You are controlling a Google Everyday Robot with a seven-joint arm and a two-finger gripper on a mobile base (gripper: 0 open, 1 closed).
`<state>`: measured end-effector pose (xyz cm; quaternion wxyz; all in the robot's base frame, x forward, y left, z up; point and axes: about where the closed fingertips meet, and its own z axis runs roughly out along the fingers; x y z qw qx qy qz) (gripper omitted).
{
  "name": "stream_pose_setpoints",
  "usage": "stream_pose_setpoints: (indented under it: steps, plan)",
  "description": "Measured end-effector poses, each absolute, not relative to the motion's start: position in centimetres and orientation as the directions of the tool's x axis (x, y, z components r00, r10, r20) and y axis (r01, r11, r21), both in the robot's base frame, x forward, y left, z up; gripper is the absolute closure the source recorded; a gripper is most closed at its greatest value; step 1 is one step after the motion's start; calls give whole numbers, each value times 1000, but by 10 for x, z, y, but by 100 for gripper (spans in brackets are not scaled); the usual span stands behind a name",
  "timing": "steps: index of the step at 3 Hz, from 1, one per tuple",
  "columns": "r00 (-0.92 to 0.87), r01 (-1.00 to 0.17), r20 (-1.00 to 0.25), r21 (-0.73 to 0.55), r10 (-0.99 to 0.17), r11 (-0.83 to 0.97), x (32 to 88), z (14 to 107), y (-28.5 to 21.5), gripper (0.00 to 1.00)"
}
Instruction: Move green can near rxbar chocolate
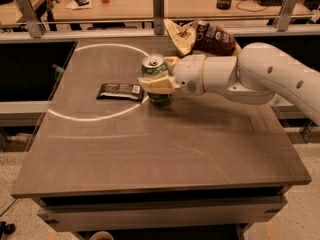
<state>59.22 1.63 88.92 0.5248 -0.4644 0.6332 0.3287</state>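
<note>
The green can (pixel 155 73) stands upright at the middle of the table, its silver top showing. My gripper (pixel 159 82) reaches in from the right on a white arm and is shut on the can, its cream fingers (pixel 156 85) wrapped around the can's body. The can's base is at or just above the tabletop. The rxbar chocolate (pixel 120 91), a flat dark wrapper with a white label patch, lies on the table just left of the can, a small gap between them.
A brown and cream snack bag (pixel 202 36) lies at the back of the table (pixel 165 154) behind my arm. A bright ring of light runs across the table's left half. A rail and a second table with cups stand behind.
</note>
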Motion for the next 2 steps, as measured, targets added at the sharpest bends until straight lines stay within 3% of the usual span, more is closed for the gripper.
stream_pose_setpoints:
  steps: [1,2]
  plan:
    - [-98,-931,-969,8,-228,366,601,874,25,100]
    - [-101,-931,-969,11,-228,366,601,875,26,82]
